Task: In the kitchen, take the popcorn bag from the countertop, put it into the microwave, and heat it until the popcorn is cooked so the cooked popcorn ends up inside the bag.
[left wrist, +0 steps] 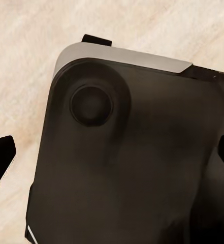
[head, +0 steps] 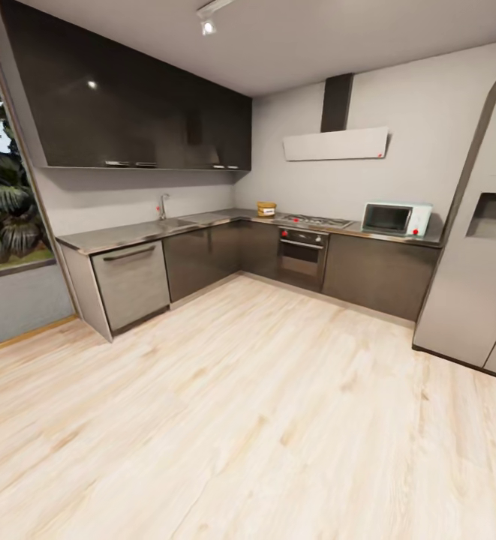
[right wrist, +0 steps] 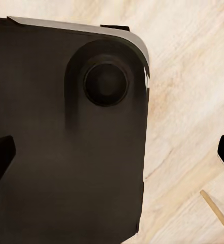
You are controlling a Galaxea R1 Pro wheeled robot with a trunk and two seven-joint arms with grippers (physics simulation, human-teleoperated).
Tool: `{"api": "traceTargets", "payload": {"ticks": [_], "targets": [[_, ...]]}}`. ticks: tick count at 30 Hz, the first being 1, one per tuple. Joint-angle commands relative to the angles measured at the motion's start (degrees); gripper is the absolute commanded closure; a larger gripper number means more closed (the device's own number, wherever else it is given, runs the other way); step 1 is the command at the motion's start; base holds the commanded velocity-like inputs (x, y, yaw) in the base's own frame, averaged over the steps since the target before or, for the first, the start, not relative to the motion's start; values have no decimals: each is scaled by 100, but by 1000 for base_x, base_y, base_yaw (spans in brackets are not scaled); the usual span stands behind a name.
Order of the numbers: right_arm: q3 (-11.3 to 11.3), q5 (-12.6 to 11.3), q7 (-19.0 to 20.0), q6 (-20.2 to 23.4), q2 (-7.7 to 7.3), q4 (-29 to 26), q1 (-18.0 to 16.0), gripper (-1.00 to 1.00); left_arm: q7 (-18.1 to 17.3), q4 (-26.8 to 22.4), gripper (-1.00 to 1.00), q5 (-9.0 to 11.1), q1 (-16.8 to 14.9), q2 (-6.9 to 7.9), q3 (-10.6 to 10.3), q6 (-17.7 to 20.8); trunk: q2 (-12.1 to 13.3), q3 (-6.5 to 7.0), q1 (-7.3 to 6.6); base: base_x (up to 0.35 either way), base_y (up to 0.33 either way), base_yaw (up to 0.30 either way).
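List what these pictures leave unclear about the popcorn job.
- Popcorn bag: head view, too small; label and contents unreadable.
- Microwave: far off; knobs and interior cannot be made out.
- Left gripper and right gripper: fingertips cut by the edges of the wrist views.

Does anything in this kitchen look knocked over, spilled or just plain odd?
Nothing stands out. The popcorn bag stands upright on the countertop beside the hob, the microwave sits square with its door closed, the cabinet doors are shut, and the wood floor shows no spills.
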Motion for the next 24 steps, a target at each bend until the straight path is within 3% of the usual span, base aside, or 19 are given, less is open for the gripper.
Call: {"api": "traceTargets", "payload": {"ticks": [1,24], "targets": [[-10,37,-18,-16,0,1,-1,-100,1,-1,-100,58,-1,-2,14,-20,-2,-4,3,304,0,-78],[-19,28,-18,-7,0,1,-1,-100,-7,-27,-100,58,-1,-2,36,-48,-2,-4,3,24,0,-273]]}}
